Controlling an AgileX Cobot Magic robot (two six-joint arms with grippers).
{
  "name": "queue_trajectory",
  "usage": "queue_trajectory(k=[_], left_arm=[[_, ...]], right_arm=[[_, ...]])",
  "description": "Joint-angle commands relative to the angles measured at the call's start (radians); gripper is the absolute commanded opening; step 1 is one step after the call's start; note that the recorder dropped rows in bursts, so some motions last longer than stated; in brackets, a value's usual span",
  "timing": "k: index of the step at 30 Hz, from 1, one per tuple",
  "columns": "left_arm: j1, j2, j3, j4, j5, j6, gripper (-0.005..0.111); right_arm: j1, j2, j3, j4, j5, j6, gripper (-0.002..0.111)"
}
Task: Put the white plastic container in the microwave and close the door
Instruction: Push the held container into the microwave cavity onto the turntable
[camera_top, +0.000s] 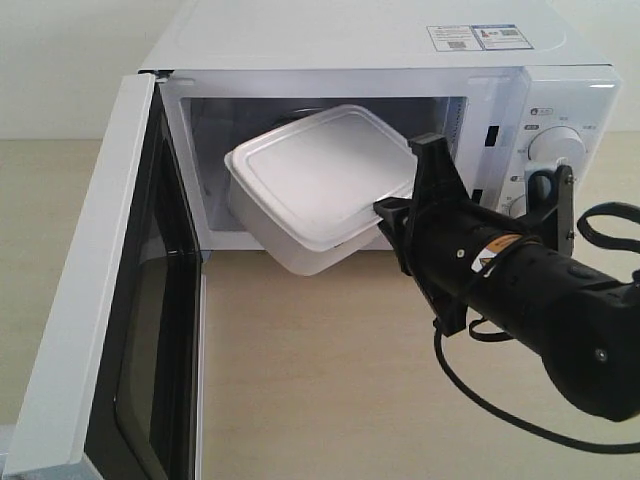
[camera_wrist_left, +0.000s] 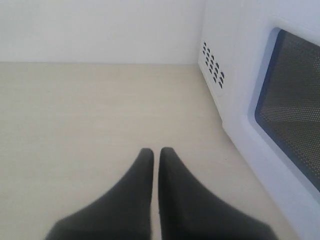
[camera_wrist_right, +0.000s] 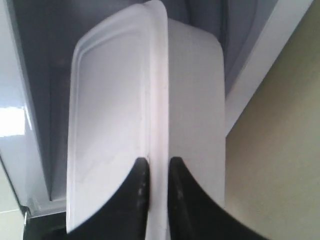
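Nearest, swung wide at the left: the door (camera_top: 90, 300). Past it, above the table (camera_top: 320, 380): the right gripper (camera_top: 392, 212), clamped on the lid rim of the white plastic container (camera_top: 320, 185) (jaws squeezed to a thin gap on that edge, plain only from the right wrist view). Held tilted, partly through the mouth of the microwave (camera_top: 350, 40). Caught by the left wrist view alone: the left gripper (camera_wrist_left: 155, 152), jaws all but touching, empty, near a mesh window (camera_wrist_left: 295, 100).

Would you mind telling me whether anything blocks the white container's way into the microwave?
Nothing visible does. The door stands wide open, and the white plastic container, tilted in the right gripper, is partway through the microwave's opening. The cavity behind it is partly hidden.
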Motion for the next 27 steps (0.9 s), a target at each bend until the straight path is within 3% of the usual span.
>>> queue_trajectory(k=[1,14,27], left_arm=[[0.002,-0.003,0.004,0.001,-0.005,-0.008,0.004],[0.002,-0.003,0.004,0.001,-0.005,-0.008,0.004],[0.002,-0.003,0.004,0.001,-0.005,-0.008,0.004]], right_arm=[[0.002,0.025,-0.059,0.02,0.008,-0.034,0.0],[0.002,0.153,-0.193,0.114,0.012,-0.066,0.0],[0.002,0.224,-0.338,0.288,0.034,-0.293,0.0]])
